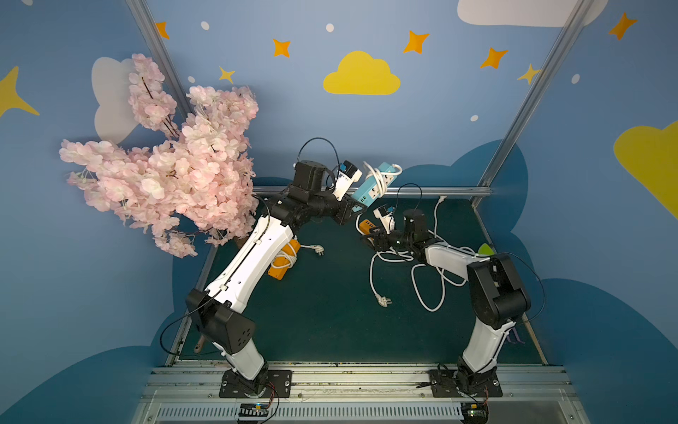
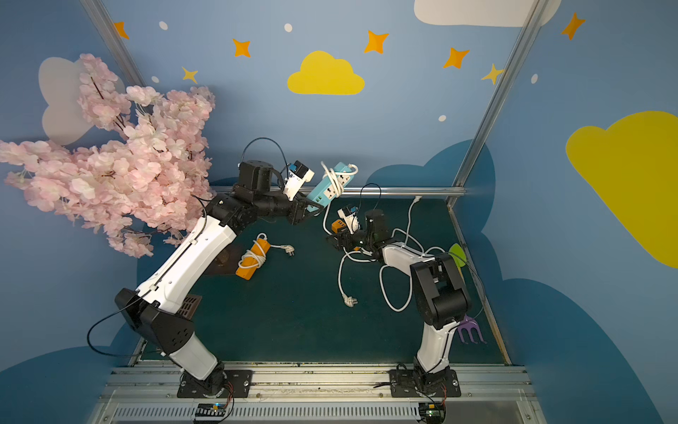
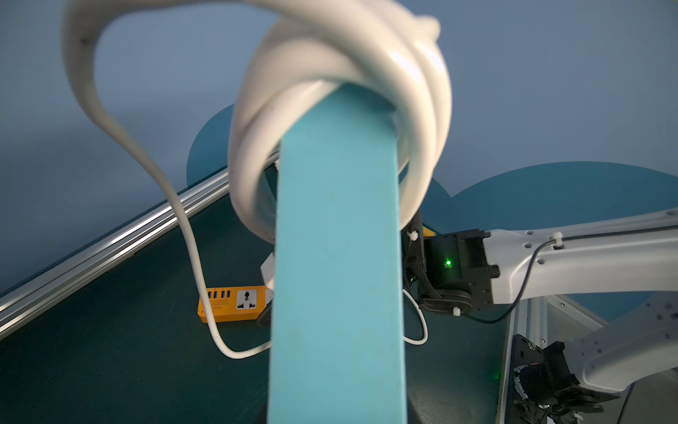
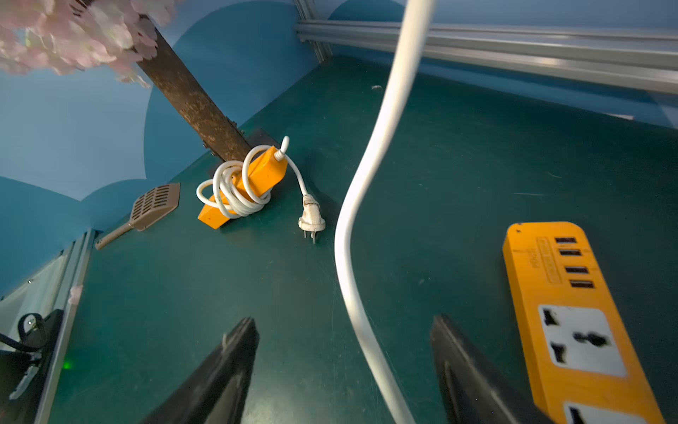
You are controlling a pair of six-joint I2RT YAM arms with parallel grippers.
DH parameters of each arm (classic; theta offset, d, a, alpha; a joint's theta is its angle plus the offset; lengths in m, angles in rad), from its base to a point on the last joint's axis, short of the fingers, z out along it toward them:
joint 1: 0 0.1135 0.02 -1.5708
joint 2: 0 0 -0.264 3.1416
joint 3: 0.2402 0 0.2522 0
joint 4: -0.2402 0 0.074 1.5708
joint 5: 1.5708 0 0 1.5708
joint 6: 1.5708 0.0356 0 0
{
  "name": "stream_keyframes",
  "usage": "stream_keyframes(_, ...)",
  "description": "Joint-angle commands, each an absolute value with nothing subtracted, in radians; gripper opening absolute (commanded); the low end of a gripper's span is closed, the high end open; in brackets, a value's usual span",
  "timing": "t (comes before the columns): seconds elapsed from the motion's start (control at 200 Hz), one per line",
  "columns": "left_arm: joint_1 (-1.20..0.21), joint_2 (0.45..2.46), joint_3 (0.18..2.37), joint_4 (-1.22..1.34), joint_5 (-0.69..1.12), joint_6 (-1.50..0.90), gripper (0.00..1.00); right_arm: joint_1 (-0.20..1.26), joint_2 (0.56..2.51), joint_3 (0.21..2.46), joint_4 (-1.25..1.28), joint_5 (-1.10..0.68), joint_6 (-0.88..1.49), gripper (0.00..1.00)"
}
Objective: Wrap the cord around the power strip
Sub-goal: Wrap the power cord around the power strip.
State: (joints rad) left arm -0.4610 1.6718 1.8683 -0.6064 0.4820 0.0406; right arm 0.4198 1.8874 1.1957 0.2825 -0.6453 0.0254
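Nearest me, on the green table (image 1: 330, 330), a white plug (image 1: 383, 301) lies among loose loops. Further in, the right tool (image 4: 345, 321) stands wide, and the cord (image 4: 348, 238) runs unpinched between its fingers. An orange power strip (image 4: 572, 312) lies flat just beside it. Across the table a second orange strip (image 2: 251, 258) lies bound in its own lead. By the far rail the left tool (image 1: 357, 207) is clamped on one end of the blue power strip (image 1: 378, 181). It holds the strip tilted, up off the table, with white turns wound round its upper part.

The power strip (image 3: 337, 257) is light blue, cord (image 3: 341, 55) white, table (image 1: 330, 301) dark green.
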Motion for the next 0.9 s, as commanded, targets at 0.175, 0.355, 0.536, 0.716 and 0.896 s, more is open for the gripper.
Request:
stream_keyframes(0.175, -0.421, 1.657, 1.888, -0.545, 0.5, -0.012, 0.02, 0.476, 1.996, 1.33, 0.158, -0.61, -0.086, 0.36)
stream_keyframes(0.355, -0.344, 1.686, 1.923, -0.572, 0.456, 0.005, 0.03, 0.529, 1.871, 1.192, 0.141, -0.511, -0.19, 0.0)
stream_keyframes(0.536, -0.287, 1.787, 2.03, -0.721, 0.312, 0.133, 0.02, 0.617, 1.728, 1.098, -0.007, -0.313, -0.385, 0.0)
stream_keyframes(0.716, -0.23, 1.871, 2.119, -0.852, 0.149, 0.265, 0.03, 0.74, 1.667, 1.157, -0.247, -0.044, -0.485, 0.0)
stream_keyframes(0.896, -0.198, 1.934, 2.149, -0.906, -0.05, 0.367, 0.03, 0.862, 1.541, 1.148, -0.317, 0.193, -0.643, 0.0)
